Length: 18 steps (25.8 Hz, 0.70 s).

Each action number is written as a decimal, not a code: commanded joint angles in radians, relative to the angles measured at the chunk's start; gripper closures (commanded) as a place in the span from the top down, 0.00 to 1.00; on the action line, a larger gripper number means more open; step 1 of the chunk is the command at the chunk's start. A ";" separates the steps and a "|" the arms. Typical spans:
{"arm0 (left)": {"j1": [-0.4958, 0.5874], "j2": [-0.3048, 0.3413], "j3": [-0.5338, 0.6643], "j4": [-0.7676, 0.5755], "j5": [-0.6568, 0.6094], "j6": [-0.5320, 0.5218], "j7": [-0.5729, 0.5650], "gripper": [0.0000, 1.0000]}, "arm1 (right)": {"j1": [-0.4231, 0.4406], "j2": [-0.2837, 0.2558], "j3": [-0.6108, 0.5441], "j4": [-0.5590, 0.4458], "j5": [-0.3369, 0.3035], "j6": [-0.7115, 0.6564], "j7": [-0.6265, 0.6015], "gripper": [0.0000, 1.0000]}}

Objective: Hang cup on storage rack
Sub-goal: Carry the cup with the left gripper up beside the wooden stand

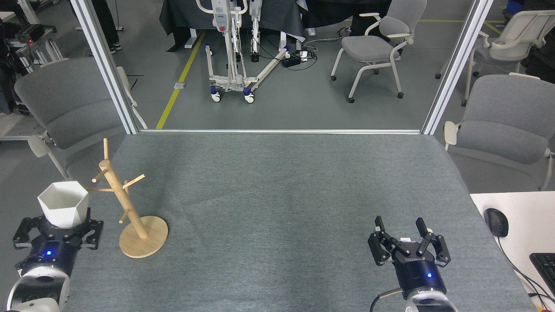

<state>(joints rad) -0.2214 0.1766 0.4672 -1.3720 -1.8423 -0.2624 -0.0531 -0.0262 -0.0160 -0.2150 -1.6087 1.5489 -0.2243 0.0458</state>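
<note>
Covering most of the view, the grey felt-topped table [277,208] runs from the aluminium frame at the back to the near edge. Grey office chairs [505,125] stand beside it on both sides, and a white wheeled lift stand [232,52] sits on the floor beyond, next to a yellow floor line.

At the table's left edge stands the storage rack [130,208], its slanted pole rising from a round disc base with short pegs pointing out. Just left of it, the left gripper [58,227] grips the cup [63,203] by its lower body, rim up and slightly tilted; the cup's right side overlaps one peg in the view, though whether they touch I cannot tell.

Near the right front, the right gripper [408,236] hangs above the felt with its fingers spread apart and nothing between them. White lettering on its body is too small to read with confidence. A small white tag [406,239] lies on the felt between the fingers. On the white desk at far right sit a black mouse [496,222] and a keyboard corner [545,268].
</note>
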 commanded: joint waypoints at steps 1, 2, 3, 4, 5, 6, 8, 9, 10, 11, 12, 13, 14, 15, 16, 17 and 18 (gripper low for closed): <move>-0.010 0.000 -0.004 0.005 -0.006 0.003 -0.001 0.00 | -0.027 0.004 0.003 0.004 -0.003 -0.001 0.009 1.00; -0.012 0.001 -0.002 0.005 -0.006 0.003 -0.001 0.00 | -0.031 0.007 0.005 0.004 -0.003 -0.001 0.011 1.00; -0.015 0.001 -0.004 0.004 -0.006 0.003 -0.001 0.00 | -0.041 0.005 0.005 0.004 -0.003 -0.004 0.011 1.00; -0.018 0.004 -0.004 0.002 -0.006 0.003 -0.001 0.00 | -0.047 0.001 0.006 0.004 -0.003 -0.004 0.011 1.00; -0.018 0.004 -0.004 0.001 -0.006 0.003 -0.001 0.00 | -0.047 -0.001 0.006 0.004 -0.004 -0.004 0.009 1.00; -0.018 0.004 -0.004 -0.001 -0.006 0.002 -0.001 0.00 | -0.047 -0.001 0.008 0.004 -0.004 -0.004 0.011 1.00; -0.018 0.004 -0.015 -0.007 -0.008 0.002 -0.002 0.00 | -0.050 0.005 0.006 0.004 -0.004 -0.006 0.011 1.00; -0.018 0.004 -0.022 -0.010 -0.008 0.002 -0.002 0.00 | -0.052 0.011 0.006 0.006 -0.003 -0.004 0.011 1.00; -0.018 0.004 -0.030 -0.018 -0.008 0.002 -0.002 0.00 | -0.055 0.014 0.005 0.010 -0.003 -0.004 0.011 1.00; -0.015 0.004 -0.038 -0.024 -0.008 0.002 -0.002 0.00 | -0.063 0.013 0.005 0.013 -0.003 -0.004 0.011 1.00; -0.013 0.004 -0.045 -0.029 -0.008 0.002 -0.002 0.00 | -0.072 0.007 0.005 0.015 -0.003 -0.004 0.011 1.00; -0.010 0.004 -0.058 -0.035 -0.008 0.002 -0.002 0.00 | -0.075 0.002 0.006 0.021 -0.004 -0.004 0.011 1.00; -0.009 0.004 -0.070 -0.039 -0.009 0.002 -0.002 0.00 | -0.077 0.004 0.005 0.027 -0.004 -0.003 0.011 1.00; -0.009 0.004 -0.082 -0.039 -0.009 0.002 -0.004 0.00 | -0.077 0.013 0.002 0.030 -0.003 -0.003 0.011 1.00; -0.009 0.004 -0.088 -0.038 -0.014 0.002 -0.004 0.00 | -0.077 0.018 -0.001 0.030 -0.001 -0.001 0.011 1.00; -0.010 0.004 -0.090 -0.038 -0.021 0.002 -0.004 0.00 | -0.077 0.018 -0.001 0.030 -0.001 -0.001 0.011 1.00; -0.010 0.003 -0.091 -0.035 -0.031 0.002 -0.004 0.00 | -0.080 0.015 -0.001 0.030 -0.001 -0.001 0.011 1.00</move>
<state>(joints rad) -0.2319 0.1810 0.3912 -1.4064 -1.8575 -0.2609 -0.0561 -0.1006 -0.0030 -0.2137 -1.5819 1.5465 -0.2272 0.0591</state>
